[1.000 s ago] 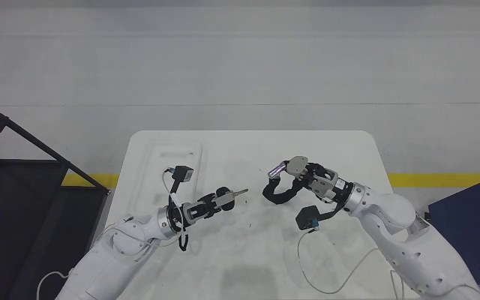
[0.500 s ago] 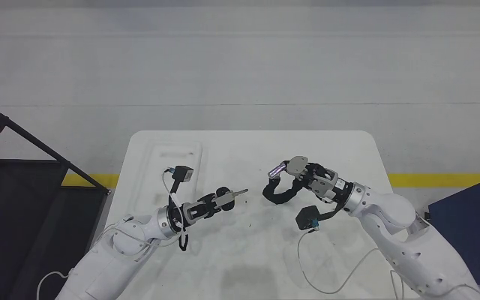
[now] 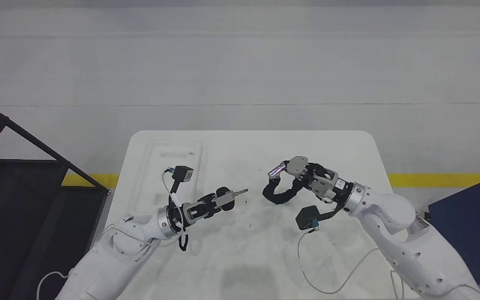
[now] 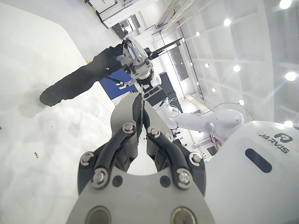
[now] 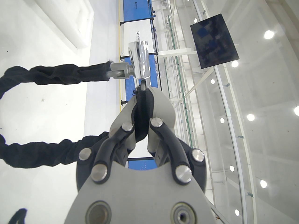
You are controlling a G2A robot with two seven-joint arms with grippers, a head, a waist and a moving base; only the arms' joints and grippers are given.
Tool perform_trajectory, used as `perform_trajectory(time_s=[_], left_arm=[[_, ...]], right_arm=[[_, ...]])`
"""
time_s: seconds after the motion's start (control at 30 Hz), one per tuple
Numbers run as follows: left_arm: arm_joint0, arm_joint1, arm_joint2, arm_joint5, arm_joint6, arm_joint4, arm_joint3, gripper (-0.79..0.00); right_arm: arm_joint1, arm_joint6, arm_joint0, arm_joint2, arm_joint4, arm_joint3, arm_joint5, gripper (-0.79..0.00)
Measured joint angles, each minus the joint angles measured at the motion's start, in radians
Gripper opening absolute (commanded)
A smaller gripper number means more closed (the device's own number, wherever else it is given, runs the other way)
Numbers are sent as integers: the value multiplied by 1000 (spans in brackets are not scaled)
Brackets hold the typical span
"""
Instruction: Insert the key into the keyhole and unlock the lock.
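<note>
Top view: key [image 3: 238,193] pinched in left gripper [image 3: 227,197], blade thrust out past the fingertips toward the cable lock [image 3: 279,170], itself held up off the table [image 3: 247,255] by right gripper [image 3: 298,166]. Clear gap between blade tip and lock; left arm the one placed to close it, by judgement. From the left wrist view, keyhole [image 4: 138,59] facing back along the blade, nearly in line with the key's long axis, tip short of the opening and a touch off it. On the left, fingers [image 4: 121,113] clamped shut on the key, blade seen edge-on. On the right, fingers [image 5: 163,108] closed on the black sleeved cable just behind the chrome cylinder [image 5: 139,59], the rest looping away. Next, most likely: straight push along the blade's axis, with a small correction to meet the slot.
</note>
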Motion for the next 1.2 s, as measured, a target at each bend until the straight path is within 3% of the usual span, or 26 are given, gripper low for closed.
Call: perform_trajectory(time_s=[1.1,1.13,1.2], left_arm=[[0,0,0,0,0,0,0,-785],[0,0,0,0,0,0,0,-785],[0,0,0,0,0,0,0,-785]], right_arm=[[0,0,0,0,0,0,0,-785],[0,0,0,0,0,0,0,-576],[0,0,0,0,0,0,0,-785]])
